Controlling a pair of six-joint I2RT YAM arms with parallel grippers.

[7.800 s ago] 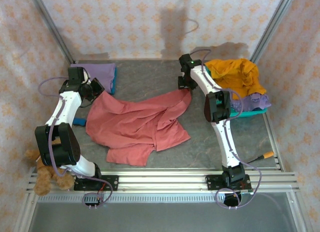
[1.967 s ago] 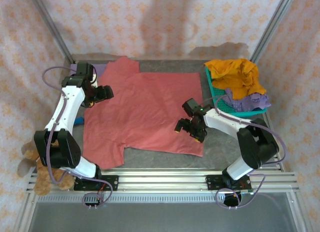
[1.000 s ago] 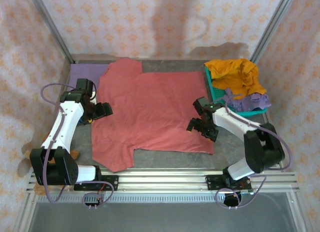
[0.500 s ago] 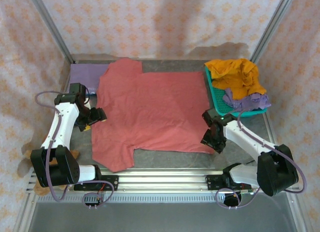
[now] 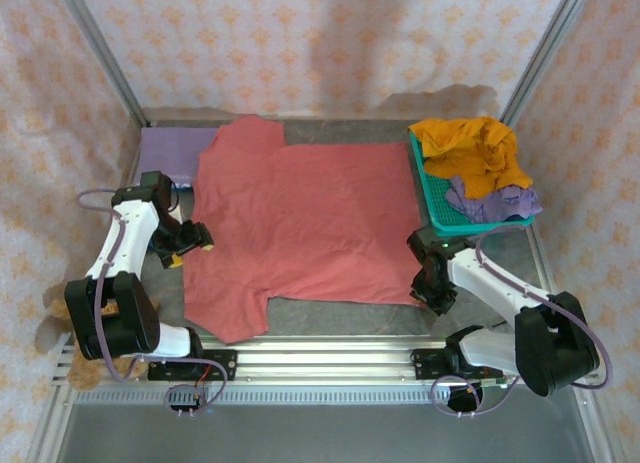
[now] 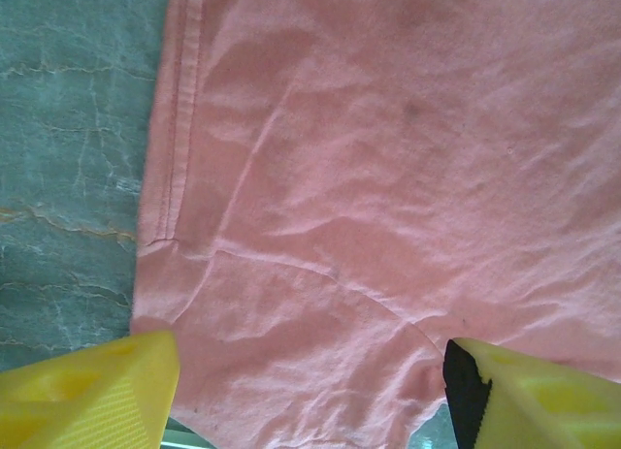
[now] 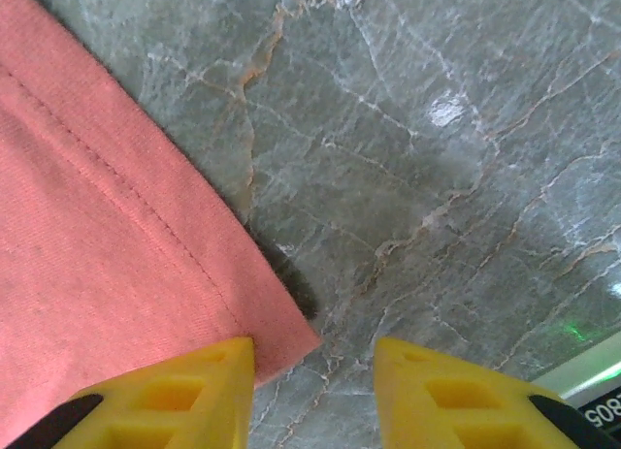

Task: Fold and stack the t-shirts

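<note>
Lengthwise, the dusty red t-shirt lies neck end toward the left edge of the table; left gripper gapes over that end, right gripper unclenched at the near-right hem corner

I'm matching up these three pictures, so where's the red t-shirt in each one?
Top external: red t-shirt spread flat across the middle of the grey marbled tabletop.
Left wrist: red t-shirt covers most of the picture, stitched edge running down the left.
Right wrist: red t-shirt on the left side, hemmed corner tip at bottom centre.
Shared landmark: the tabletop, bare beside the shirt's edge.
</note>
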